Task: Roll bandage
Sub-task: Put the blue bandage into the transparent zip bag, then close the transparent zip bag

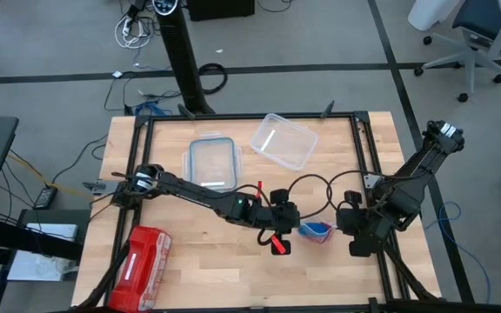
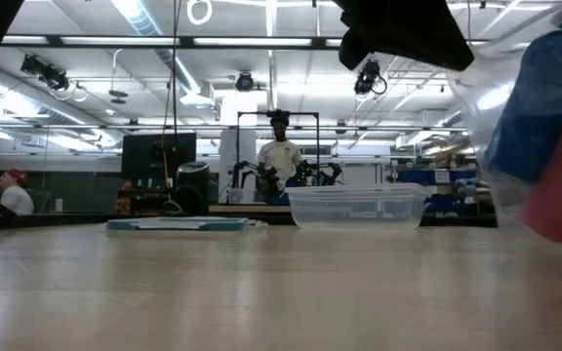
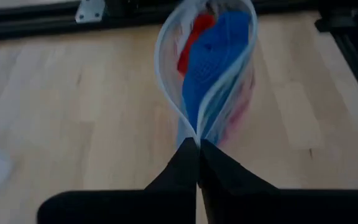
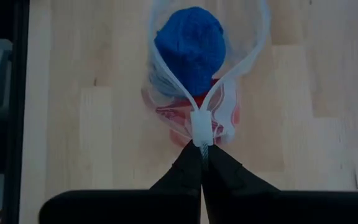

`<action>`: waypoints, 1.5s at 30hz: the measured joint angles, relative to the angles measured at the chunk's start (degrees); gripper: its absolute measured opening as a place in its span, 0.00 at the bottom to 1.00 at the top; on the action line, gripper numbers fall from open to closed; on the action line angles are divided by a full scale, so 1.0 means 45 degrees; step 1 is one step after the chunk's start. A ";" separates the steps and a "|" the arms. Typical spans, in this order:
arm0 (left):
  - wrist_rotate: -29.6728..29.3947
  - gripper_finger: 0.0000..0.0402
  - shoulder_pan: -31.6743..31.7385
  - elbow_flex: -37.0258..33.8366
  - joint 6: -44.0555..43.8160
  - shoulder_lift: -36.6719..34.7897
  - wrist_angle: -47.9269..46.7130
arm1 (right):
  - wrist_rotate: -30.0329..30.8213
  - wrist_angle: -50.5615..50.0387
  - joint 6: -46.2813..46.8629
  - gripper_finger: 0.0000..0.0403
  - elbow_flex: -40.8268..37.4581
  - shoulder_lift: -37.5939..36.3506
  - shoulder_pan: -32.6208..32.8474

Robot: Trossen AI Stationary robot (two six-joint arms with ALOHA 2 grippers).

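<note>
A clear zip bag (image 3: 207, 81) fills the near part of both wrist views, pinched at opposite ends by the two grippers. The left gripper (image 3: 199, 163) has its fingers pressed together on one end of the bag's rim. The right gripper (image 4: 201, 163) is likewise clamped tight, holding the white zipper slider (image 4: 201, 129) at the other end. Between the two grips the bag's mouth gapes open, and the bandage (image 4: 190, 45), rolled into a compact blue cylinder, sits inside it just beyond the fingertips. Beside the bandage in the bag lies something red (image 3: 192, 40), probably a fabric roll, though it is too blurred to be sure. From above, the bag hangs over the wooden table (image 1: 198, 278) near its front right. Farther back rest a flat blue-rimmed lid (image 1: 212, 162) and an empty clear container (image 1: 283, 140). A red pouch (image 1: 143, 264) lies at the front left corner.
</note>
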 joint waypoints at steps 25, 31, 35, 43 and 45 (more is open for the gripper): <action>-0.0177 0.43 0.0701 0.2403 -0.0320 -0.0049 0.0680 | 0.1226 0.1655 -0.3186 0.00 0.0006 -0.0195 -0.2153; -0.0086 0.43 0.0855 0.2403 -0.0036 -0.0049 0.0620 | 0.1218 0.3158 -0.5077 0.00 0.0010 -0.0195 -0.3193; -0.0083 0.43 0.0875 0.2403 0.0302 -0.0049 0.0213 | 0.1223 0.3784 -0.5911 0.00 0.0010 -0.0195 -0.3716; -0.0766 0.42 0.0917 0.2403 0.0287 -0.0044 -0.0880 | 0.1785 0.4086 -0.6357 0.00 0.0010 -0.0195 -0.4126; -0.0918 0.41 0.0917 0.2398 0.0301 -0.0044 -0.0920 | 0.1797 0.4085 -0.6357 0.00 0.0010 -0.0195 -0.4120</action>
